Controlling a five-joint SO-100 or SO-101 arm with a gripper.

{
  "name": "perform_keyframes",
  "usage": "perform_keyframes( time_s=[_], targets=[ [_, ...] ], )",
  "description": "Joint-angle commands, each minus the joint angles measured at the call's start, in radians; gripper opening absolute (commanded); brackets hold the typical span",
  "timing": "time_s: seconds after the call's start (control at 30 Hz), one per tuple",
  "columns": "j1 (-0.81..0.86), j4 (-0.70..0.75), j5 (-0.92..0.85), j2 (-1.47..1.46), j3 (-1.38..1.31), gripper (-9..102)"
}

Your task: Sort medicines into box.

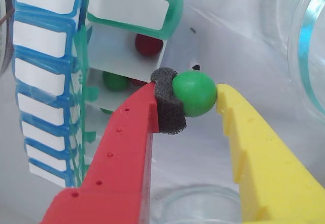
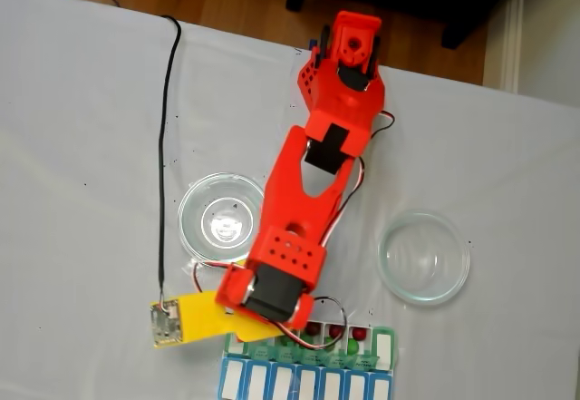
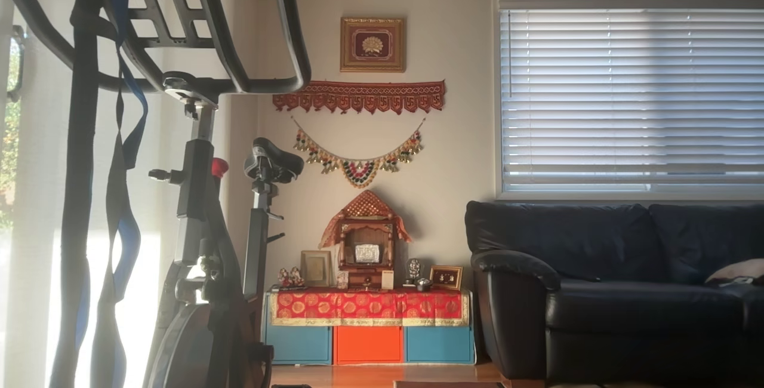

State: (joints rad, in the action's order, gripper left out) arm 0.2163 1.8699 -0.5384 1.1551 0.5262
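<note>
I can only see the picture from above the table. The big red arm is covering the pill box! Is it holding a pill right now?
Observer: Yes. In the wrist view the gripper is shut on a green pill, squeezed between a grey foam pad and the yellow finger.
Operator: Is the pill inside the box yet?
Observer: Not yet. It sits just outside the open compartments of the pill box, on their right in the wrist view.
Operator: Are there pills in there already?
Observer: Yes. One compartment holds a dark red pill, and the next one holds another green pill.
</note>
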Motion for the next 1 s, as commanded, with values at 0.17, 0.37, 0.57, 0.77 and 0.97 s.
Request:
perform_keyframes(
  time_s=[0.17,0.37,0.57,0.77,0.97],
  targets=[
    [-0.040,0.035,0.026,-0.031,-0.152,1],
    [-0.034,0.035,0.032,-0.138,-0.331,1],
    [-0.025,0.035,0.048,-0.144,-0.353,1],
    [-0.029,0.037,0.044,-0.204,-0.423,1],
    [-0.029,0.037,0.035,-0.201,-0.402,1]
  ],
)
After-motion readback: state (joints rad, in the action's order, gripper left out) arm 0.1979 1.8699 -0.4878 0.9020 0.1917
